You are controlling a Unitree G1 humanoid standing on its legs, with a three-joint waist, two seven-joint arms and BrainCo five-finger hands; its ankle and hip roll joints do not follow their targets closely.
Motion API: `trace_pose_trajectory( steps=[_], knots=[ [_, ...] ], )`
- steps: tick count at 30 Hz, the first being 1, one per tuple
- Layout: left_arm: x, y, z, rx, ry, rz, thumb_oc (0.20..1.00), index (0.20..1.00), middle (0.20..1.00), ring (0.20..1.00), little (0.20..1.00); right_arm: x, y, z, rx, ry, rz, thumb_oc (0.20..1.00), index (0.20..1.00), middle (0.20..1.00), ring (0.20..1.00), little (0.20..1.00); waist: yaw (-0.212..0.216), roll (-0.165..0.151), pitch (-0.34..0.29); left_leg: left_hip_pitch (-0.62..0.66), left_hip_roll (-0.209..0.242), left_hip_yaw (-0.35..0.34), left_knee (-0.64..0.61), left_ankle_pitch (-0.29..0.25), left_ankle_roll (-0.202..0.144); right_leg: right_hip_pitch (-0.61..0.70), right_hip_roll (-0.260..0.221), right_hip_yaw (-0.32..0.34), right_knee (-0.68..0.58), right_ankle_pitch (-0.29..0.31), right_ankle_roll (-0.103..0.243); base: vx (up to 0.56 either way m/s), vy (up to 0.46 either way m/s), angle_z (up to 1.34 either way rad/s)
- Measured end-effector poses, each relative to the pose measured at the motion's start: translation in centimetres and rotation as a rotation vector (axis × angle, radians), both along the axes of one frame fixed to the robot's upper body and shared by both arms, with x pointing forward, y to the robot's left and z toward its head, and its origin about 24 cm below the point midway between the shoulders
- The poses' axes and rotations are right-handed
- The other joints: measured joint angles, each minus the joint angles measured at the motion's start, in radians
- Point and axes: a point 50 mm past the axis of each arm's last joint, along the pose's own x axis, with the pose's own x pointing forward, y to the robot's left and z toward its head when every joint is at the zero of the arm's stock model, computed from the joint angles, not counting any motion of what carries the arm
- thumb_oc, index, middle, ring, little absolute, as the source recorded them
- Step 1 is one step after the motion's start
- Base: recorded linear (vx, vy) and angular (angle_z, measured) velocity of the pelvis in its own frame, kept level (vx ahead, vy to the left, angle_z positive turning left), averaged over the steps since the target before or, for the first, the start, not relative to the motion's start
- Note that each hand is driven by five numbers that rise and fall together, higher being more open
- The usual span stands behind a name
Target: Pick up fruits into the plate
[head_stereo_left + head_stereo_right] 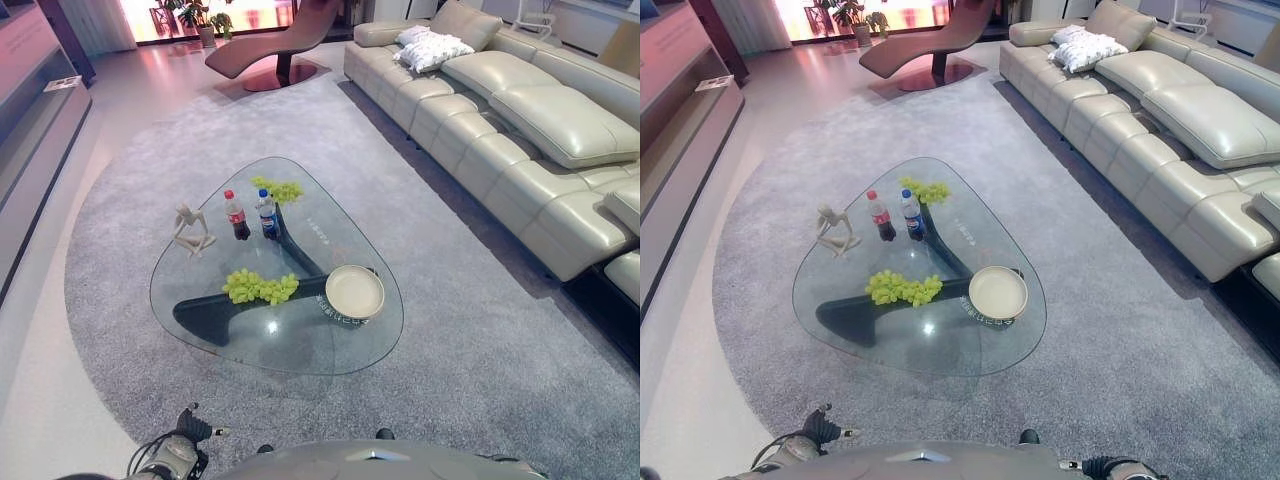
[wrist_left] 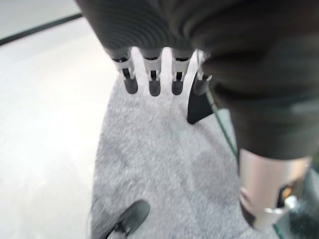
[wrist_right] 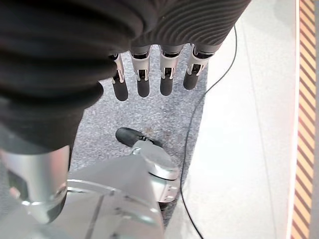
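Both hands are seen hanging at the robot's sides with fingers straight and empty, the left hand [image 2: 154, 74] in its wrist view and the right hand [image 3: 154, 74] in its own. From the left eye view, two bunches of green grapes [image 1: 260, 287] [image 1: 279, 189] are seen lying on the rounded triangular glass worktop [image 1: 240, 345], well apart from the hands, with the round cream plate [image 1: 354, 292] just beside the nearer bunch. No pick is judged begun; an approach to the worktop is called for first.

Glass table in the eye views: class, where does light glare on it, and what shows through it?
Left eye view: a small bright glint sits on the glass table nearest the robot; right eye view: the dark base and grey carpet show through the glass.
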Motion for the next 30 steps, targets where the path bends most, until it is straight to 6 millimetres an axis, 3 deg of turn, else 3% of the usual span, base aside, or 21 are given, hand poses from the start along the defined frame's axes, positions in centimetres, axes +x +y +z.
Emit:
trace_pose_trajectory(
  steps=[5, 8, 12, 15, 19, 20, 23, 25, 27, 30],
  knots=[
    [2.1, 0.1, 0.9, 0.034, -0.124, 0.009, 1.000, 1.000, 1.000, 1.000, 1.000, 0.3, -1.1, 0.4, -0.025, -0.001, 0.010, 1.000, 1.000, 1.000, 1.000, 1.000, -0.009, 0.020, 0.020, -0.004, 0.000, 0.007, 0.000, -0.001, 0.001, -0.010, 0.003, 0.011, 0.000, 0.000, 0.000, -0.05, 0.045, -0.05],
    [5.9, 0.8, 3.1, 0.082, -0.287, -0.006, 1.000, 1.000, 1.000, 1.000, 1.000, 2.2, -1.8, 0.9, -0.046, -0.043, 0.023, 1.000, 1.000, 1.000, 1.000, 1.000, -0.021, 0.032, 0.055, -0.057, -0.003, 0.007, 0.003, 0.014, 0.005, -0.063, 0.002, 0.014, 0.001, 0.015, -0.007, -0.22, 0.078, -0.03],
    [13.1, 1.5, 8.7, 0.227, -0.563, -0.138, 1.000, 1.000, 1.000, 1.000, 1.000, 5.9, -2.4, 2.0, -0.070, -0.135, 0.071, 1.000, 1.000, 1.000, 1.000, 1.000, -0.026, 0.050, 0.155, -0.128, -0.008, 0.010, 0.005, 0.041, 0.004, -0.138, 0.005, 0.021, 0.005, 0.049, -0.017, -0.23, 0.053, -0.04],
    [17.4, 1.8, 13.2, 0.335, -0.719, -0.214, 1.000, 1.000, 1.000, 1.000, 1.000, 8.6, -2.7, 3.0, -0.084, -0.212, 0.108, 1.000, 1.000, 1.000, 1.000, 1.000, -0.033, 0.058, 0.215, -0.167, -0.005, 0.009, 0.006, 0.055, 0.002, -0.176, 0.009, 0.021, 0.006, 0.062, -0.022, -0.19, 0.013, -0.02],
    [21.2, 3.1, 19.1, 0.502, -0.858, -0.297, 1.000, 1.000, 1.000, 1.000, 1.000, 11.9, -3.4, 4.7, -0.106, -0.330, 0.112, 1.000, 1.000, 1.000, 1.000, 1.000, -0.051, 0.058, 0.294, -0.209, 0.001, 0.008, 0.006, 0.070, -0.003, -0.215, 0.015, 0.019, 0.006, 0.072, -0.028, -0.15, -0.032, 0.01],
    [22.6, 3.2, 21.6, 0.584, -0.895, -0.364, 1.000, 1.000, 1.000, 1.000, 1.000, 12.8, -4.0, 5.5, -0.119, -0.373, 0.113, 1.000, 1.000, 1.000, 1.000, 1.000, -0.054, 0.058, 0.326, -0.230, 0.002, 0.006, 0.006, 0.076, -0.004, -0.234, 0.016, 0.016, 0.006, 0.075, -0.029, -0.12, -0.037, 0.05],
    [24.2, 3.2, 25.1, 0.679, -0.959, -0.416, 1.000, 1.000, 1.000, 1.000, 1.000, 14.4, -4.6, 6.6, -0.139, -0.422, 0.115, 1.000, 1.000, 1.000, 1.000, 1.000, -0.061, 0.054, 0.382, -0.256, 0.002, 0.006, 0.007, 0.083, -0.005, -0.259, 0.016, 0.014, 0.007, 0.084, -0.031, -0.11, -0.008, 0.02],
    [25.8, 2.7, 28.7, 0.775, -1.017, -0.466, 1.000, 1.000, 1.000, 1.000, 1.000, 16.7, -4.6, 8.0, -0.139, -0.491, 0.116, 1.000, 1.000, 1.000, 1.000, 1.000, -0.071, 0.046, 0.446, -0.286, 0.001, 0.003, 0.020, 0.084, -0.005, -0.286, 0.014, 0.013, 0.018, 0.086, -0.033, -0.08, 0.024, 0.03],
    [26.6, 2.1, 30.4, 0.821, -1.044, -0.499, 1.000, 1.000, 1.000, 1.000, 1.000, 18.0, -4.5, 8.9, -0.139, -0.525, 0.128, 1.000, 1.000, 1.000, 1.000, 1.000, -0.080, 0.044, 0.466, -0.314, 0.001, 0.005, 0.021, 0.084, -0.005, -0.319, 0.013, 0.014, 0.028, 0.086, -0.033, -0.06, 0.031, -0.01],
    [27.0, 1.7, 31.4, 0.858, -1.053, -0.522, 1.000, 1.000, 1.000, 1.000, 1.000, 18.9, -4.1, 9.3, -0.138, -0.546, 0.155, 1.000, 1.000, 1.000, 1.000, 1.000, -0.097, 0.042, 0.470, -0.337, 0.001, 0.007, 0.021, 0.083, -0.005, -0.346, 0.013, 0.014, 0.032, 0.086, -0.033, -0.05, 0.010, -0.03]
  ],
)
